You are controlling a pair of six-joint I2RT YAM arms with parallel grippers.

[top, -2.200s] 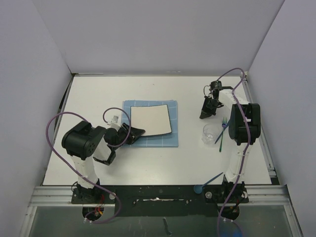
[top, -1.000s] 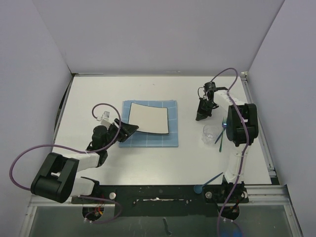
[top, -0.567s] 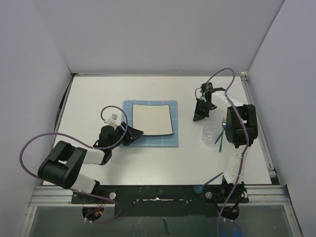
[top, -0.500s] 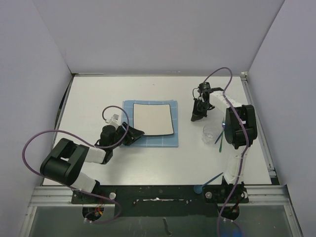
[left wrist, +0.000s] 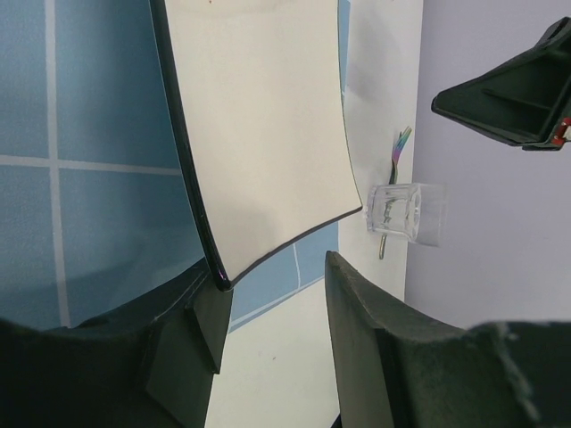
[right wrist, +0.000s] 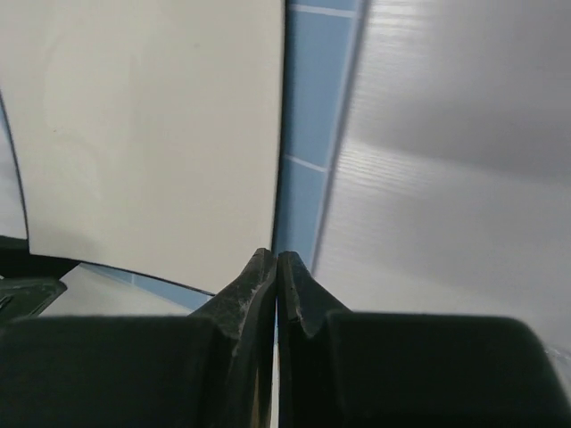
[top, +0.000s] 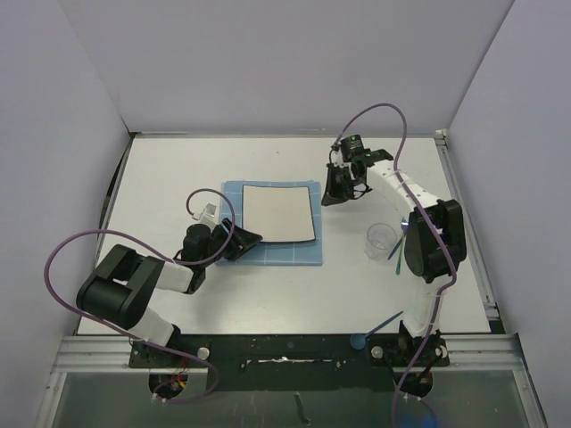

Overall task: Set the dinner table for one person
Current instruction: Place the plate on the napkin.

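One blue grid placemat [top: 308, 254] lies near the middle of the white tabletop [top: 178, 160], which spans the whole walled workspace from the arm bases to the far wall. A square white plate [top: 278, 212] with a dark rim sits on the placemat. The left pincer [left wrist: 272, 290] lies low at the plate's near-left corner, released, its jaws apart. That corner is right at the inner face of one finger, while the other finger stands clear of it. The right pincer [right wrist: 275, 259] hovers over the placemat's far-right edge, clenched tight on nothing. A clear cup [top: 381, 239] stands upright on the tabletop to the right of the placemat. A fork [top: 396, 257] lies just beside it, partly hidden by the right arm. A blue spoon [top: 359, 340] lies at the near edge by the right base.
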